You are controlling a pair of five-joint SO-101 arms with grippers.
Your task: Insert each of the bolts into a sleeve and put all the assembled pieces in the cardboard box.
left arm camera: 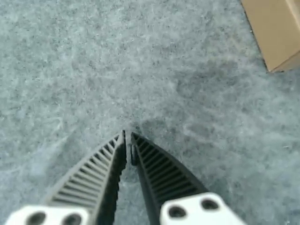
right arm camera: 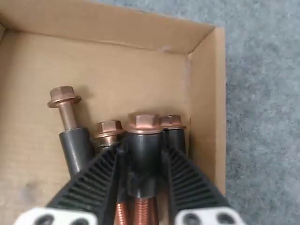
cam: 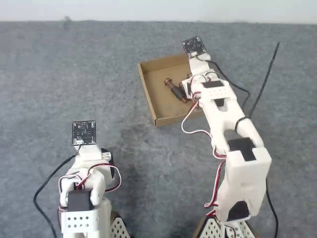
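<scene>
- The left gripper (left arm camera: 128, 137) has its ribbed black fingers pressed together on nothing, above a fuzzy grey mat (left arm camera: 93, 56).
- The cardboard box (cam: 147, 94) is shallow, square and plain brown. Assembled pieces (right arm camera: 70, 136) lie inside: copper hex-headed bolts in smooth dark sleeves.
- The right gripper (right arm camera: 140, 152) is opening around one sleeved bolt (right arm camera: 143, 124), low inside the box.

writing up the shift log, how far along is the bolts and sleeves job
Done: three copper-coloured bolts in black sleeves lie in the brown cardboard box. In hand: the right gripper is opening around a fourth bolt-and-sleeve piece over the box. Left: letting that piece go fully, probably the last step. The left gripper is shut and empty above the grey carpet.
</scene>
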